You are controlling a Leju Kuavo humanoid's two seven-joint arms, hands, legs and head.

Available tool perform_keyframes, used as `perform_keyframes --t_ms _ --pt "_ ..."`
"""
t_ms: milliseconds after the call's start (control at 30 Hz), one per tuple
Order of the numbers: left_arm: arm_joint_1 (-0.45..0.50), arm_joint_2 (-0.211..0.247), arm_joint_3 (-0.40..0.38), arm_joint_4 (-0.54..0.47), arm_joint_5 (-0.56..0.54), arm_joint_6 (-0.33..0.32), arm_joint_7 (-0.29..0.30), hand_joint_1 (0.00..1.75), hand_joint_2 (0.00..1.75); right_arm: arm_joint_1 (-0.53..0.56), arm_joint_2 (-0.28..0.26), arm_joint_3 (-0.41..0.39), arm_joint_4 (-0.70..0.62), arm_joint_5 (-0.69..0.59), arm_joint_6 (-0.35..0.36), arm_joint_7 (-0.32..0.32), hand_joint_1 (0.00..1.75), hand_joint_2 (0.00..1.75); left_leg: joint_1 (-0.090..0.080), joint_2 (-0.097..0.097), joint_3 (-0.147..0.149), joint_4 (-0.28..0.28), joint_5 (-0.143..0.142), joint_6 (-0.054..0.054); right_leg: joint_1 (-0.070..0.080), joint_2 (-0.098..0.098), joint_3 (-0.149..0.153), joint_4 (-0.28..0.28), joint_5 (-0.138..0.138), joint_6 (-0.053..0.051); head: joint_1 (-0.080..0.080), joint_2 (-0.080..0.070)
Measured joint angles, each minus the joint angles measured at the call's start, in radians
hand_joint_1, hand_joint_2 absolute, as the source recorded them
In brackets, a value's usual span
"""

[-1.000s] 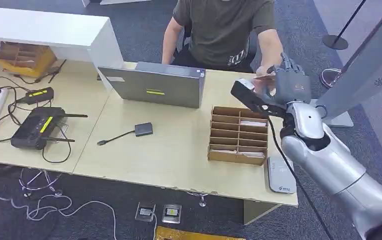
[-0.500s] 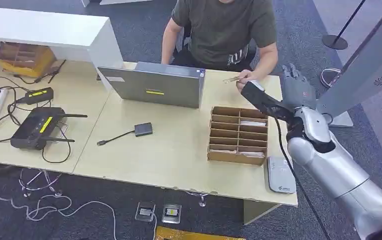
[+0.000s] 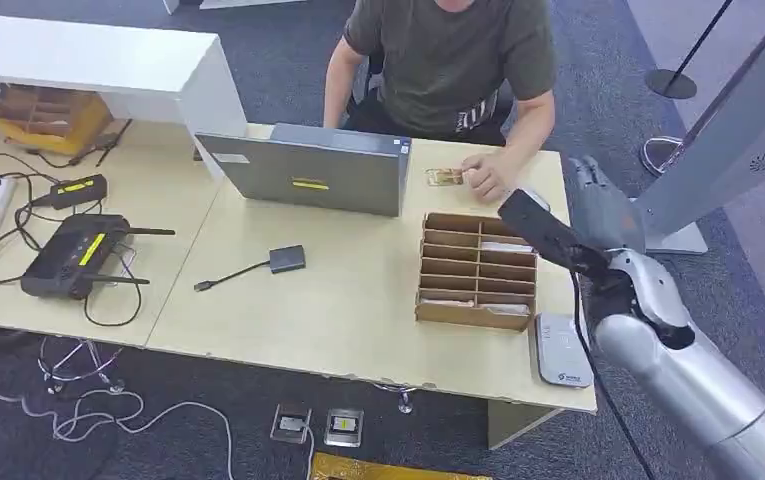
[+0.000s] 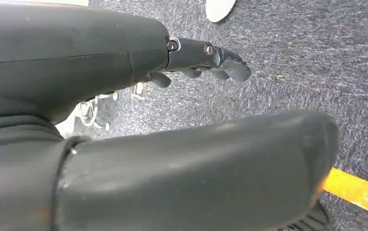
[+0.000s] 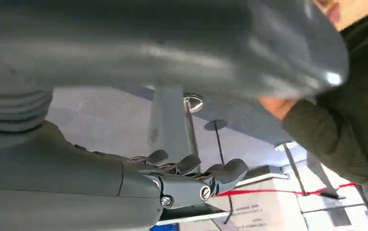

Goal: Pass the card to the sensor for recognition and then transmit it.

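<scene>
Handover step judged done: card [image 3: 445, 177] is laid flat on desk [image 3: 358, 300] under a person's hand [image 3: 486, 178], beside laptop [image 3: 308, 170]. Right hand [image 3: 598, 205] is held empty, fingers apart, near card but not touching, off desk's far right edge. Next move, if any: arm retracted. Left hand [image 4: 206, 60] hangs empty, fingers loosely extended, over carpet. Sensor [image 3: 561, 350] sits at desk's near right corner.

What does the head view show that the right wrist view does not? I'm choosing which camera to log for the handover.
Head view alone: the card on the desk under the person's hand, the laptop, the cardboard organizer and the white sensor. Right wrist view alone: the right hand's fingers from close by, apart, holding nothing. Both: the right hand and the person's dark green shirt.
</scene>
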Motion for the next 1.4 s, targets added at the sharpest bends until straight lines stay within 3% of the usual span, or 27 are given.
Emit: perform_keyframes --t_ms 133,167,400,567,933,1400 --pt "0.000 0.003 0.000 0.000 0.010 0.002 0.000 0.00 0.00 0.053 -0.074 0.015 -0.122 -0.001 0.074 0.052 0.00 0.00 0.000 0.000 0.000 0.000 0.000 0.000 0.000 0.000 0.000 0.000 0.000 0.000 -0.001 0.000" --pt "0.000 0.005 0.000 0.000 0.013 0.002 0.000 0.00 0.00 0.064 -0.087 0.021 -0.150 0.011 0.076 0.056 0.00 1.75 0.000 0.000 0.000 0.000 0.000 0.000 0.000 0.000 0.000 0.000 0.000 0.000 0.000 0.000" --pt "0.000 0.010 0.000 0.003 0.019 0.008 0.000 0.00 0.00 0.093 -0.157 0.066 -0.268 0.080 0.088 0.079 0.00 1.75 0.000 0.001 0.000 0.000 0.000 0.000 0.000 0.001 0.000 0.000 0.000 0.000 0.000 0.000" --pt "0.000 0.011 0.000 0.003 0.022 0.010 0.000 0.00 0.00 0.094 -0.184 0.105 -0.287 0.205 0.087 0.075 0.00 1.75 0.000 0.001 0.000 0.000 0.000 0.000 0.000 0.001 0.000 0.000 0.000 0.000 -0.001 0.000" --pt "-0.001 0.011 0.000 0.003 0.017 0.008 0.000 0.00 0.00 0.147 -0.173 0.170 -0.250 0.243 0.065 0.054 0.00 1.75 0.000 0.000 -0.001 0.000 0.000 0.000 0.000 0.000 0.000 0.000 0.000 0.000 0.000 0.000" --pt "-0.001 0.011 0.000 0.003 0.006 0.009 0.000 0.00 0.00 0.171 -0.160 0.175 -0.198 0.215 0.035 0.054 0.00 1.75 0.000 0.000 -0.001 0.000 0.000 0.000 0.000 0.000 0.000 0.000 0.000 0.000 0.000 0.000"
